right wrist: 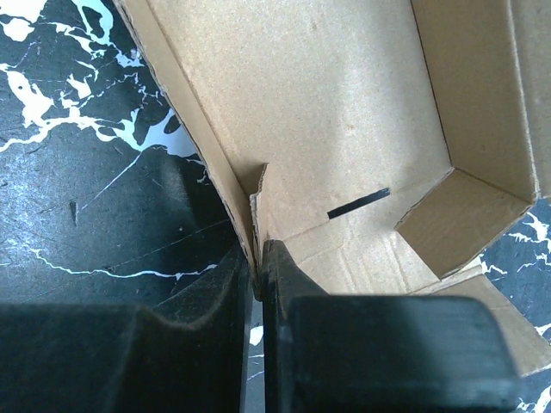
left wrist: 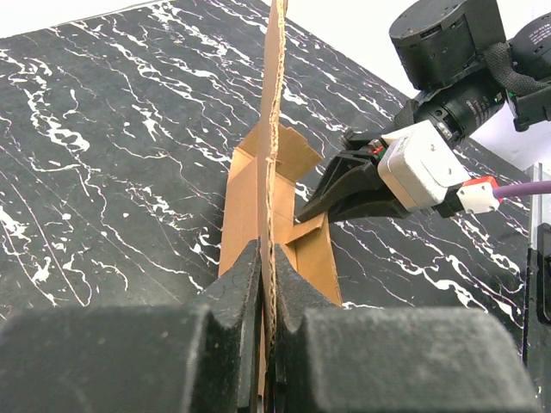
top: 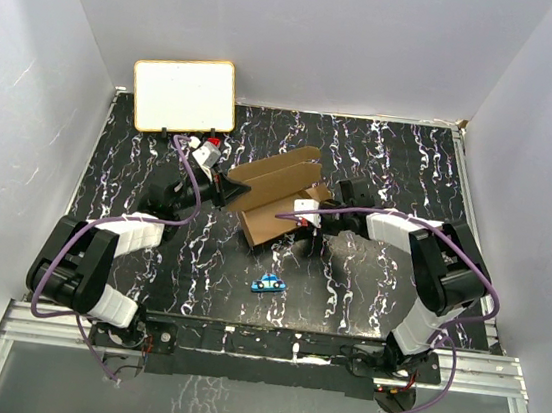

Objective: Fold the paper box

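The paper box [top: 268, 228] lies between both arms. Left jaws pinch its upright panel. Right jaws pinch a low wall opposite.

Black marbled table [top: 383, 159], white-veined, spanned the scene. White board [top: 184, 95], tan-framed, stood propped at the far left. Small blue object [top: 268, 283] lay near, about centre, alone.
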{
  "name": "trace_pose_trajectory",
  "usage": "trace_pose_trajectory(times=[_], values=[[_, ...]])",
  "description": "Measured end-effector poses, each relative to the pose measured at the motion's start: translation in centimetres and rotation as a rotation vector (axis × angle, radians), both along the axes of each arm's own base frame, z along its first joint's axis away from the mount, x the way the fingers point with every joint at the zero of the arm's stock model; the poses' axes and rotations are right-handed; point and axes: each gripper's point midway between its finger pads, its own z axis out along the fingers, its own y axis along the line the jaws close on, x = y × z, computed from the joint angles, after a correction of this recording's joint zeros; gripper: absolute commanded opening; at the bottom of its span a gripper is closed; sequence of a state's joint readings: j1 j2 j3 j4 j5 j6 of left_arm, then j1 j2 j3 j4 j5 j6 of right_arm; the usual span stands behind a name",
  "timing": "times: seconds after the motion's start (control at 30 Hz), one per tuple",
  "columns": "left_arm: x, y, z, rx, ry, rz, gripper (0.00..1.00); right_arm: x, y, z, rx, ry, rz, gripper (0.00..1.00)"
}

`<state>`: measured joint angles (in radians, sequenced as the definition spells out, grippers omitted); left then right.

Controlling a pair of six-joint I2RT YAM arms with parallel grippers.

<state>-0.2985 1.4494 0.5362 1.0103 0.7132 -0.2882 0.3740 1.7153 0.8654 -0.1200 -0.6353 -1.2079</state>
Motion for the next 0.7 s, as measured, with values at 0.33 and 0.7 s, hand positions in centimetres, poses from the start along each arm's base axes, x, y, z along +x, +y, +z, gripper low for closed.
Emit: trace_pose_trajectory(times=[0.33,0.7], values=[[-0.1,0.0,-0.5,0.011,0.015,-0.001,0.0,-0.3,-1.0,0.3,0.003,0.049,-0.026,0.46],[-0.2,0.0,-0.4,0.012,0.007,-0.011,0.0,1.5,-5.7,5.5,0.168,0.094,-0.163,0.25]])
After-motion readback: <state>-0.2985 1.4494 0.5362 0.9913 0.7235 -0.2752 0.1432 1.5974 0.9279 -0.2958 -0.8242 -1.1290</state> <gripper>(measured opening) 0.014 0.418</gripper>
